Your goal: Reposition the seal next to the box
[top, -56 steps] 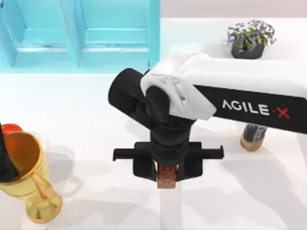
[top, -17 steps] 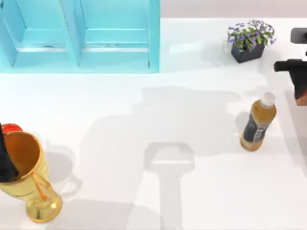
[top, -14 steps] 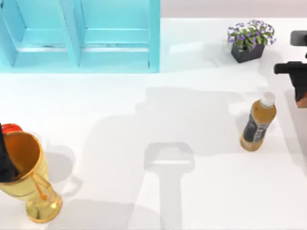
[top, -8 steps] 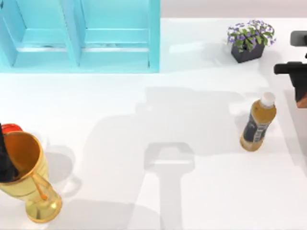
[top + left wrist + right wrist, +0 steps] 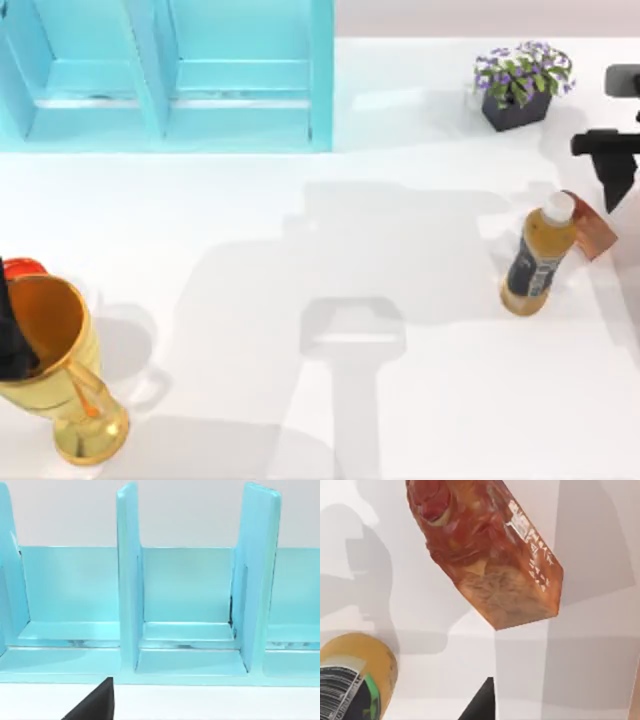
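While the seal (image 5: 592,226) lies tilted beside the bottle (image 5: 538,255) near the table's (image 5: 300,250) right edge, the right gripper (image 5: 612,160) hangs open above it.

Hidden and edge-cropped elements

Seal (image 5: 592,226) partly behind bottle (image 5: 540,254); right gripper (image 5: 612,150) cropped at frame edge; left arm partly hides goblet.

- A white tabletop (image 5: 300,220) spreads across the top view, crossed by soft grey shadows near its middle.
- A turquoise shelf unit (image 5: 165,75) with upright dividers stands at the far left edge; the left wrist view faces its open compartments (image 5: 187,595).
- Behind the shelf rises a plain pale wall (image 5: 190,510).
- The light is even and bright.
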